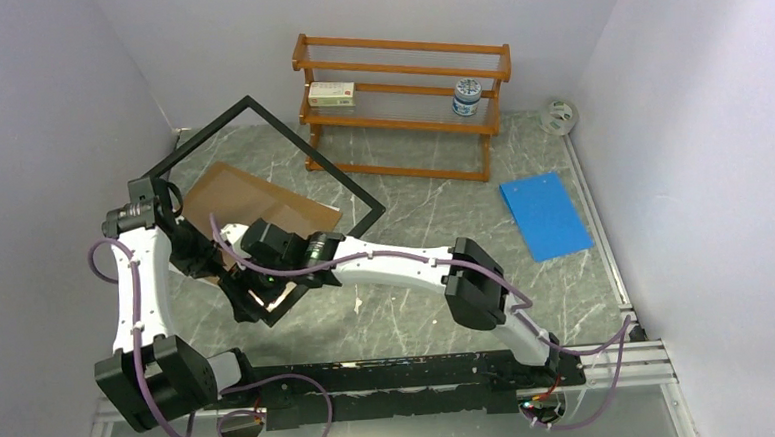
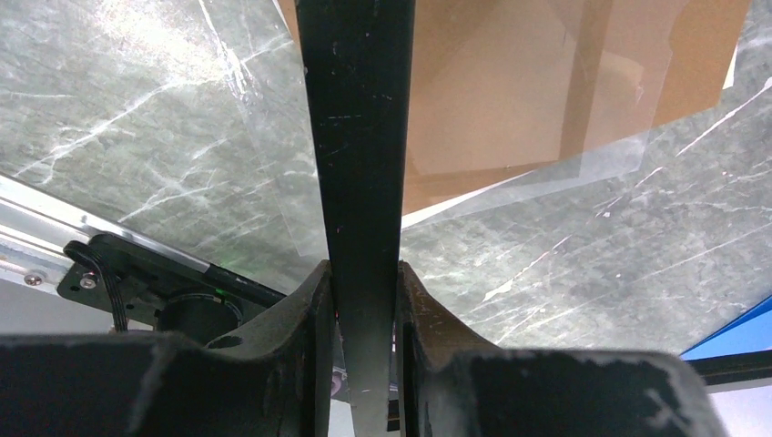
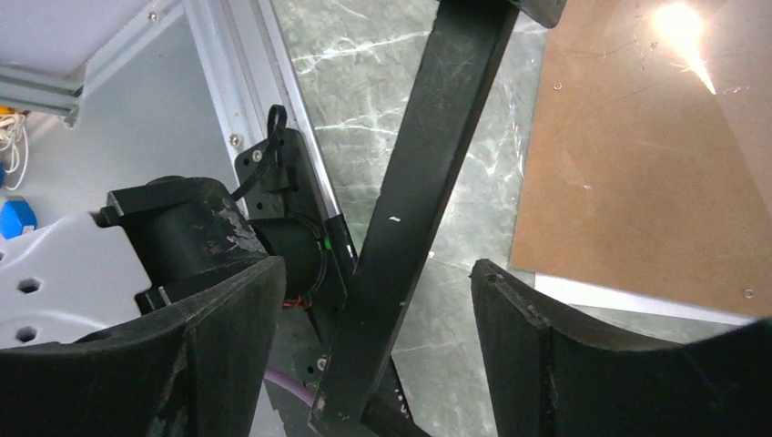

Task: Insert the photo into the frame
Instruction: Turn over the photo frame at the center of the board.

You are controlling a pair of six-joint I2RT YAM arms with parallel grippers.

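Between the left jaws: the frame [image 2: 360, 182], clenched by its black edge, tilted up off the table [image 1: 433, 201].
Right jaws: spread wide astride that edge.
Beyond the jaws: brown board [image 3: 637, 164] lying flat, with the photo [image 3: 637, 300] showing as a white strip underneath.

The marbled table [image 1: 418, 312] holds a brown board [image 1: 247, 198] at the left, the photo [image 3: 637, 299] under it, a wooden rack [image 1: 403, 120] at the back, a blue sheet [image 1: 545, 215] at the right.

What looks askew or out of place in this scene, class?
The thin black rectangular picture frame stands tilted rather than flat, pinched by the left gripper, with the open right gripper straddling its border.
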